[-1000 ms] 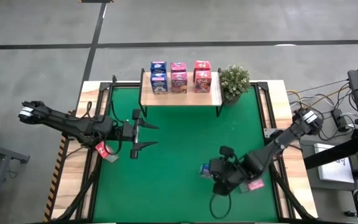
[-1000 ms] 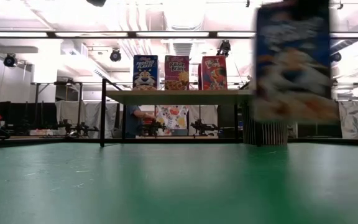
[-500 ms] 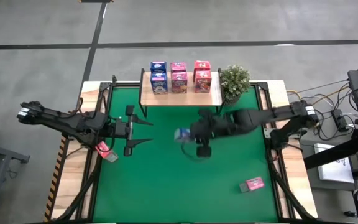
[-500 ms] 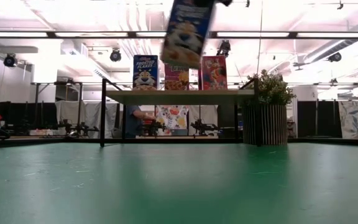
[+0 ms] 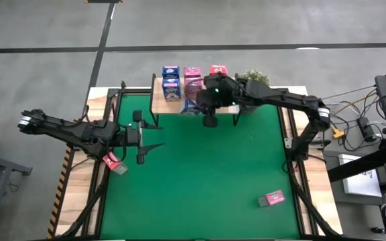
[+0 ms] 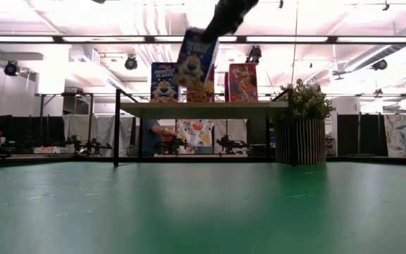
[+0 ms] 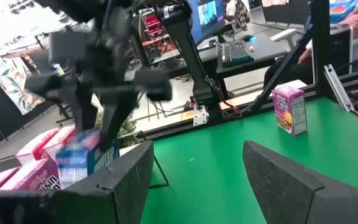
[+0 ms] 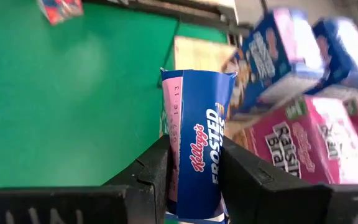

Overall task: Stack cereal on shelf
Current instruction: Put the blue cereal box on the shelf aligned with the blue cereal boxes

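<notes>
At shelf (image 5: 194, 106) front: right gripper (image 5: 194, 106) arrived, clamping blue box (image 8: 199, 158).

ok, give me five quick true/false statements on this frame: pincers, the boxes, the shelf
1. The right pincer is shut on a blue cereal box. True.
2. That box already stands on the shelf. False: it is held in the air at the shelf's front edge, tilted in the low view.
3. The left pincer holds a pink box. False: it is open and empty, over the mat's left side.
4. A pink box lies on the green mat near its right front corner. True.
5. The potted plant stands at the shelf's left end. False: it is at the right end.
</notes>
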Tool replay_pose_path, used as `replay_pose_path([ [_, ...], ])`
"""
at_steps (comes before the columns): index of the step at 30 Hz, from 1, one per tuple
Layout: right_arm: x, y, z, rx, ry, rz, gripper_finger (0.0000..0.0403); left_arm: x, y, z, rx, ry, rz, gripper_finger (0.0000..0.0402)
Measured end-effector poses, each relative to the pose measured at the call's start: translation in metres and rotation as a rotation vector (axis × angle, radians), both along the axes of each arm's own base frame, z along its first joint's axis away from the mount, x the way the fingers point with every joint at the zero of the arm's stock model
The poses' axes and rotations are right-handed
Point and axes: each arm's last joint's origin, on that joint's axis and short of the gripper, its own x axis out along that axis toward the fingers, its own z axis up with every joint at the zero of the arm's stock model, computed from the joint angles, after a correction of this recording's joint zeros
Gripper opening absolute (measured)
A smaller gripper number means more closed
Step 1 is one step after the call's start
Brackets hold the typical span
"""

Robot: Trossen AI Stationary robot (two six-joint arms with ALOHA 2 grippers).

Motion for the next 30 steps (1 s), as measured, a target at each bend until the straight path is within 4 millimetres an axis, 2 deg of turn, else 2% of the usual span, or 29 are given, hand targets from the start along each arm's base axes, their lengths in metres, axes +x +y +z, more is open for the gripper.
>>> replay_pose_path([
  [4, 0.002, -0.02, -0.011, 0.021, 0.027, -0.018, 0.0105, 0.0, 0.0, 0.0, 0.0, -0.001, 0.002, 0.0232],
  [8, 0.002, -0.028, -0.013, 0.019, 0.032, -0.02, 0.0105, 0.0, 0.0, 0.0, -0.001, -0.002, 0.002, 0.0232],
  [14, 0.002, -0.028, -0.013, -0.006, 0.035, 0.006, 0.0109, 0.0, 0.0, 0.0, -0.001, -0.004, 0.002, 0.0232],
  [24, 0.003, -0.032, -0.014, -0.002, 0.029, -0.02, 0.0166, 0.0, 0.001, 0.001, -0.002, -0.009, 0.006, 0.0232],
  [30, 0.005, -0.032, -0.013, 0.0, 0.007, -0.028, 0.0187, 0.0, 0.001, 0.001, -0.002, -0.011, 0.006, 0.0232],
])
